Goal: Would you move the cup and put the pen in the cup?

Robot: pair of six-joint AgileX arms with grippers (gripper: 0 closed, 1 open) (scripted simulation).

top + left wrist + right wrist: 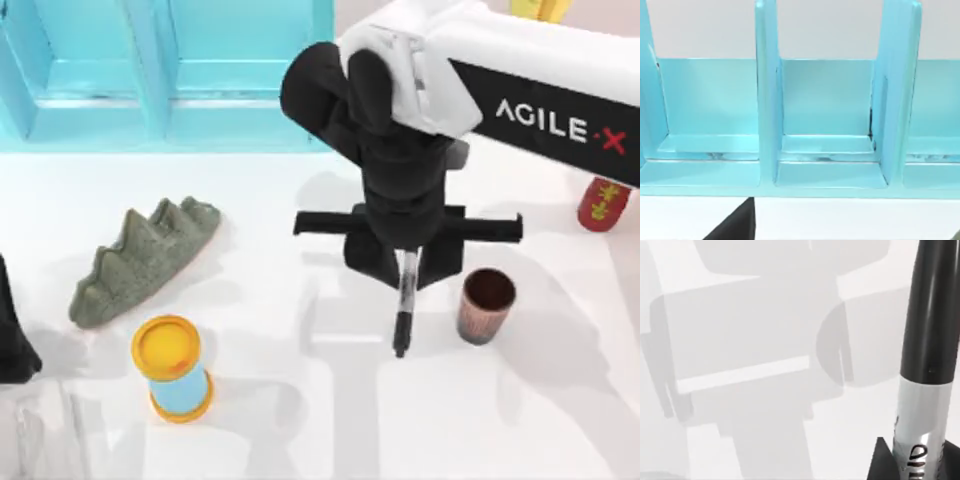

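R gripper (405, 262) sits mid-table, fingers pinching the slim black marker pen w/ grey label band (404, 305), which hangs from the fingertips, black end lowest. Small copper-toned ribbed cup (486, 305) stands upright just beside the pen, to the gripper's right in top view, not touching. L arm parked at far left edge.
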